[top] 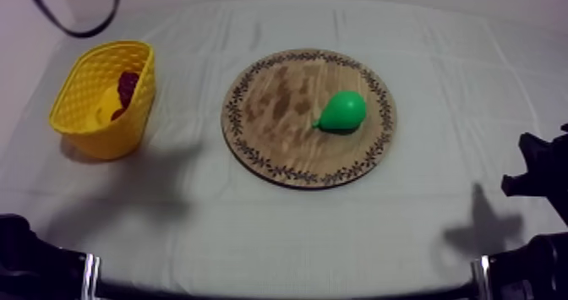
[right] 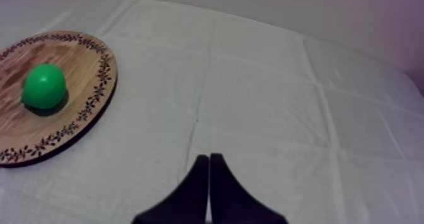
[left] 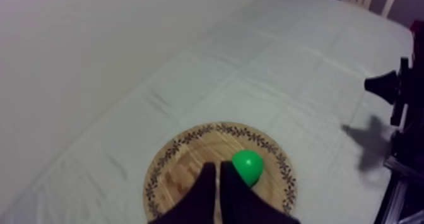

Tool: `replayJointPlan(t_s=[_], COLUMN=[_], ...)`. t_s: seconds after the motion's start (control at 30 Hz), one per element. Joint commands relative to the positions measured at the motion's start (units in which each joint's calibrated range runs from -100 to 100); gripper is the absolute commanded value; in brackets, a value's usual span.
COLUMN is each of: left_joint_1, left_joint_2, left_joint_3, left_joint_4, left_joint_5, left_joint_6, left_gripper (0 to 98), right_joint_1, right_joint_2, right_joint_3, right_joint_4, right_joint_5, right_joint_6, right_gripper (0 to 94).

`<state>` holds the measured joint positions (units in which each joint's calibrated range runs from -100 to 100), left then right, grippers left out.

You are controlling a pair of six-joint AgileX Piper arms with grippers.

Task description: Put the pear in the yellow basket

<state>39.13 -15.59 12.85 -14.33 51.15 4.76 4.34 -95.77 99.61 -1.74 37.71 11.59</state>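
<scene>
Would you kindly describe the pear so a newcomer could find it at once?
At the middle of the table lies a round wooden board with a patterned rim. The pear rests on its right-arm side: the only thing on the board, bright green.

The top camera looks down at a slant on the whole table (top: 423, 227), and both wrist cameras, maybe nearer, also see the wooden board (top: 279, 109).

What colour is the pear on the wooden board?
The pear is bright green; the top view shows it best.
</scene>
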Motion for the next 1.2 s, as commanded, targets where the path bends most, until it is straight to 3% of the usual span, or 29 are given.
replayJointPlan(t_s=[0.0, 0.53, 0.93, 1.03, 1.17], left_joint_1=[0.33, 0.80, 1.80, 1.78, 1.70], left_joint_2=[6.52, 30.76, 40.12, 40.83, 41.26], left_joint_3=[-4.17, -16.49, -19.16, -19.58, -20.14], left_joint_4=[0.06, 0.40, 1.14, 1.22, 1.41], left_joint_5=[1.20, 2.17, 0.39, 0.29, 2.72], left_joint_6=[-0.12, -0.41, -3.36, -3.34, -2.44], left_gripper=[0.0, 0.0, 0.7, 14.0, 53.9], right_joint_1=[0.02, 0.02, 0.02, 0.02, 0.02], right_joint_2=[0.01, 0.01, 0.01, 0.01, 0.01], right_joint_3=[0.05, 0.05, 0.05, 0.05, 0.05], right_joint_4=[0.01, 0.01, 0.01, 0.01, 0.01], right_joint_5=[0.03, 0.03, 0.03, 0.03, 0.03], right_joint_6=[0.20, 0.20, 0.20, 0.20, 0.20], right_gripper=[0.5, 0.5, 0.5, 0.5, 0.5])
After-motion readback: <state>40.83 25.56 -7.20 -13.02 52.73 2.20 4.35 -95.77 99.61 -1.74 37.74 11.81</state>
